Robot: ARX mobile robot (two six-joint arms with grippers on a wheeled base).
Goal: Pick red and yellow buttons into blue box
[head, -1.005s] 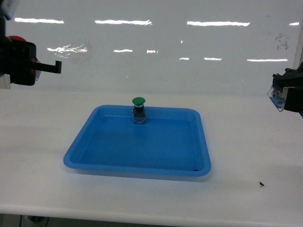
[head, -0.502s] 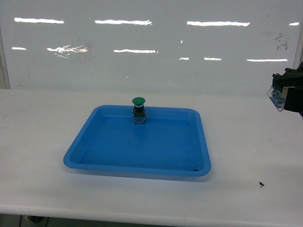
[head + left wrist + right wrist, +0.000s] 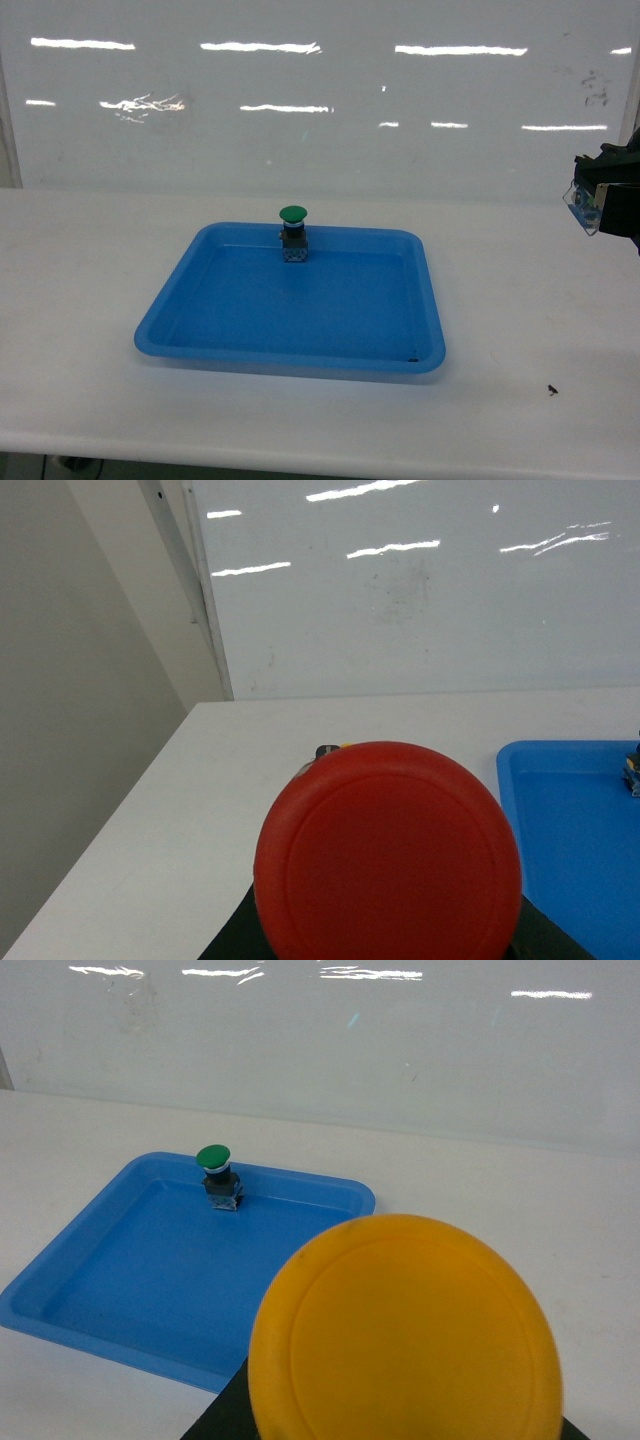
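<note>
The red button's cap [image 3: 388, 855] fills the lower middle of the left wrist view, held in my left gripper [image 3: 388, 930], whose dark jaws show on both sides below it. That arm is outside the head view. The yellow button's cap [image 3: 405, 1335] fills the lower part of the right wrist view, held in my right gripper [image 3: 400, 1420]. In the head view the right gripper [image 3: 605, 200] hangs at the far right edge, above the table. The blue box is the shallow tray mid-table.
A shallow blue tray [image 3: 160, 325] lies mid-table, also seen in the right wrist view [image 3: 60, 1290]. A green-capped button [image 3: 293, 232] stands upright at its far rim. A glossy white wall [image 3: 320, 100] backs the white table [image 3: 520, 320], whose left edge [image 3: 130, 810] shows.
My left gripper, seen at the left edge of the head view a second ago, has moved out of that view. The right gripper, tray and green button have not moved.
</note>
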